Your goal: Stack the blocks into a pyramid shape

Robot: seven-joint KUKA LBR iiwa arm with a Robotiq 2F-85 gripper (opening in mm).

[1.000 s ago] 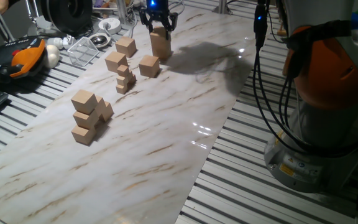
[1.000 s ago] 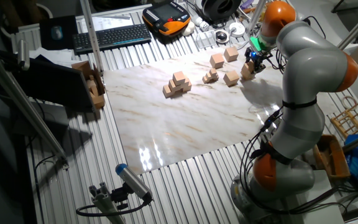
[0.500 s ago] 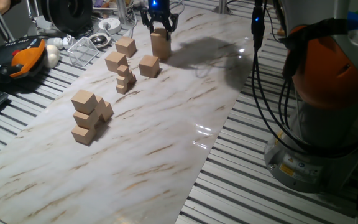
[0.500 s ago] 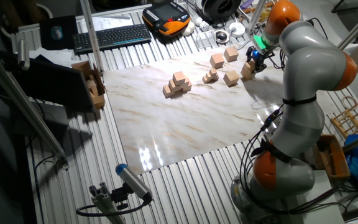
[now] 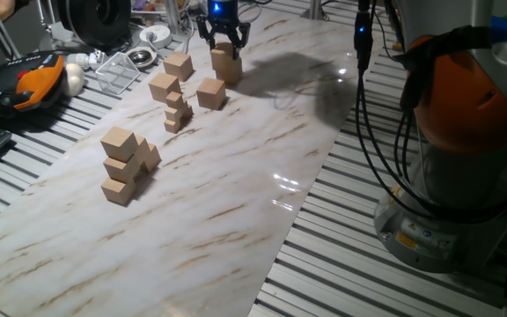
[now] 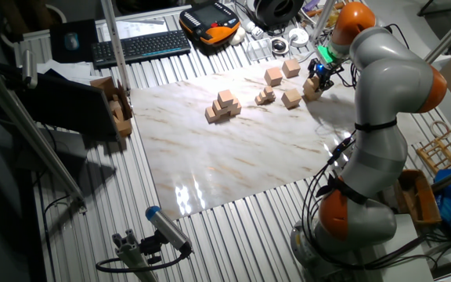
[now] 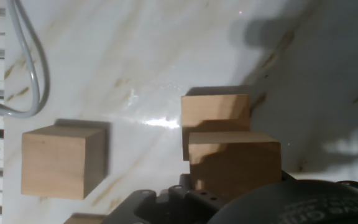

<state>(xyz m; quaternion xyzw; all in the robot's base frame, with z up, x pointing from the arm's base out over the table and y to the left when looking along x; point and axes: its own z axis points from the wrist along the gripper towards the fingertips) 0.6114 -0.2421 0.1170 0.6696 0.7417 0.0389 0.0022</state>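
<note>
Where the marble-patterned board (image 5: 236, 176) runs toward the far clutter, the holdings stand as follows.

Item: gripper (image 5: 222, 35), at the far edge, directly over a two-high column of tan wooden blocks (image 5: 226, 63). Jaws appear to straddle the upper block; they clamp it. The hand view shows that upper block (image 7: 234, 163) close under the hand, the lower block (image 7: 215, 111) offset behind it.

Item: loose blocks, near the column — one (image 5: 210, 93) just beside it, two more (image 5: 178, 66) (image 5: 163, 86) to the left, apart from each other; judged stock awaiting pickup.

Item: cluster of much smaller tan cubes (image 5: 177, 112), piled; not task stock.

Item: pyramid shape (image 5: 123, 165), nearer and left, well apart from the gripper; stepped pile with a single cube topmost, presumably the destination for the remaining stock.
</note>
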